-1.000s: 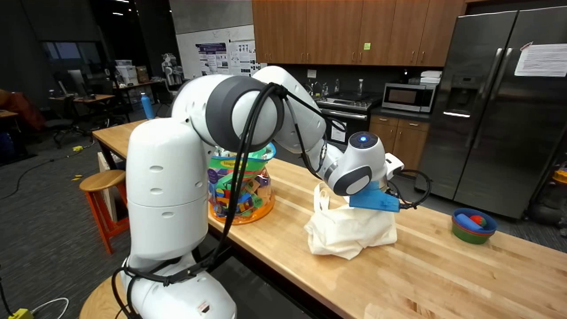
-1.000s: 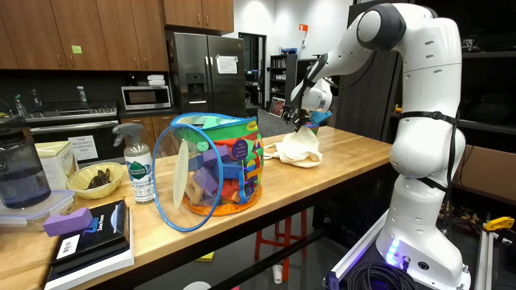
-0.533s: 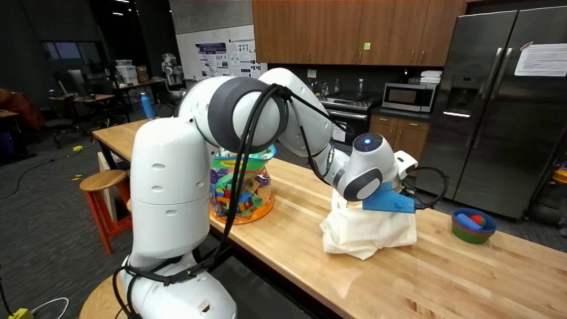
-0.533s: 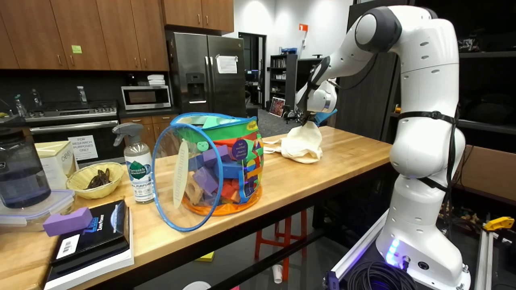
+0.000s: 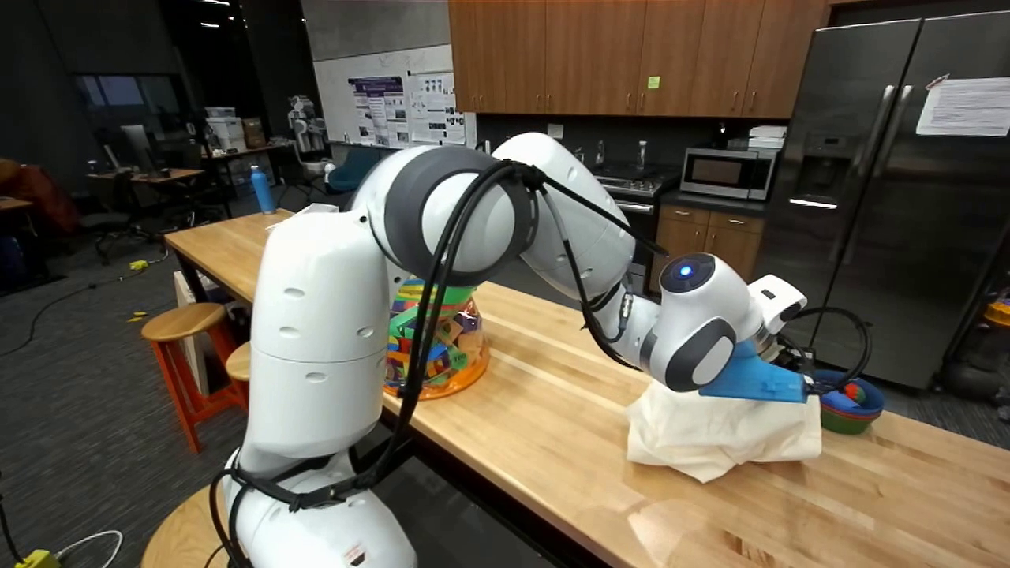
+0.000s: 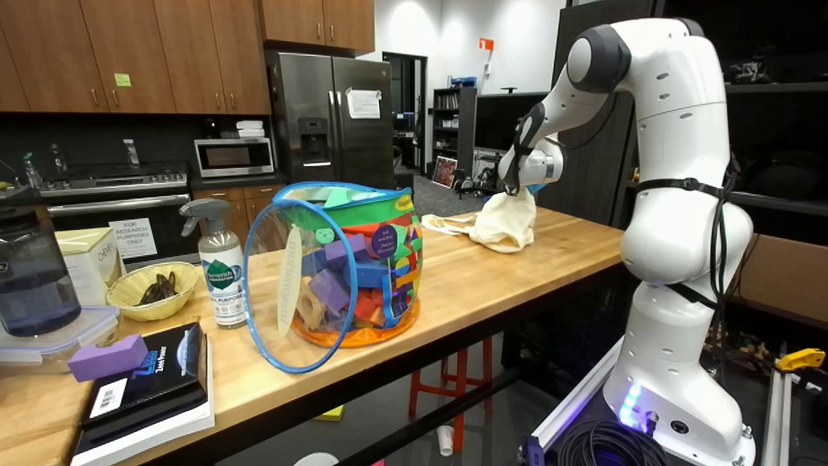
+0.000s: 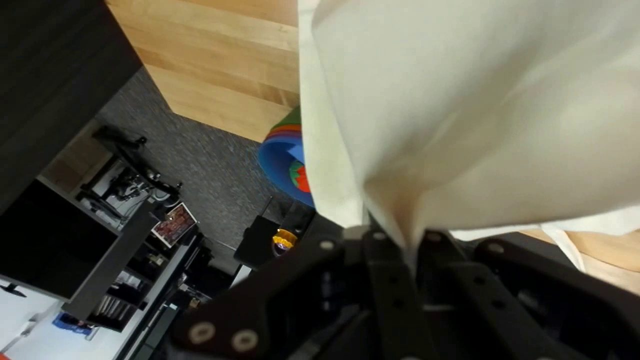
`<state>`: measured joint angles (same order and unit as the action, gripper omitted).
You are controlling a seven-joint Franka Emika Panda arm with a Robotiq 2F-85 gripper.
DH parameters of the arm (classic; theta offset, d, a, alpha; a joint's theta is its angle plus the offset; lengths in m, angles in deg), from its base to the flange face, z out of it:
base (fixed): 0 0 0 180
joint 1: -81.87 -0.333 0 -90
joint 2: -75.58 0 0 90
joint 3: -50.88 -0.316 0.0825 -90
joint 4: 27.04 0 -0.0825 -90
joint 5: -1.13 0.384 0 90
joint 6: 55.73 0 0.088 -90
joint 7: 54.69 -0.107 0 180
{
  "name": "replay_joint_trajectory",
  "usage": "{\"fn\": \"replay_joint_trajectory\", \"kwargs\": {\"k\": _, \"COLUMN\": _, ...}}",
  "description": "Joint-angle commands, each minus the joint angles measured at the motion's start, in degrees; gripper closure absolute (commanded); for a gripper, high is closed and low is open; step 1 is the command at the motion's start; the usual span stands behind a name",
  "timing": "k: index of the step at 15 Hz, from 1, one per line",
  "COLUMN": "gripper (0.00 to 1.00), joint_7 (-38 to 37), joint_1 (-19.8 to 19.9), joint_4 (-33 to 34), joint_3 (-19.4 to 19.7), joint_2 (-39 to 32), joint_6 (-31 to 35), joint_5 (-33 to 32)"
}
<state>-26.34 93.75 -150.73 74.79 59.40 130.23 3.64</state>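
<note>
the gripper point(image 7: 406, 242) was clamped on a pinched fold of the cream cloth bag point(image 6: 508, 223), which was on or just above the wooden table point(image 6: 453, 285), near the stacked bowls point(image 5: 844, 424). in an exterior view its top peaked upward into the grip, its long axis ran across the view, and the straps point(image 6: 446, 227) trailed out on the side away from the bowls.
</note>
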Motion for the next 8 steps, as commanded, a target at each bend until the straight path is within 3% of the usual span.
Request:
{"fn": "replay_joint_trajectory", "kwargs": {"k": 1, "gripper": 0.99, "joint_7": -1.3, "joint_1": -1.5, "joint_4": 3.2, "joint_3": 2.1, "joint_2": -2.3, "joint_6": -0.8, "joint_5": 0.8}}
{"fn": "replay_joint_trajectory", "kwargs": {"k": 7, "gripper": 0.99, "joint_7": -9.6, "joint_1": -8.1, "joint_4": 3.2, "joint_3": 1.1, "joint_2": -0.5, "joint_6": -8.4, "joint_5": 3.8}}
{"fn": "replay_joint_trajectory", "kwargs": {"k": 8, "gripper": 0.99, "joint_7": -11.2, "joint_1": -8.2, "joint_4": 3.3, "joint_3": -0.9, "joint_2": 0.6, "joint_6": -10.4, "joint_5": 5.7}}
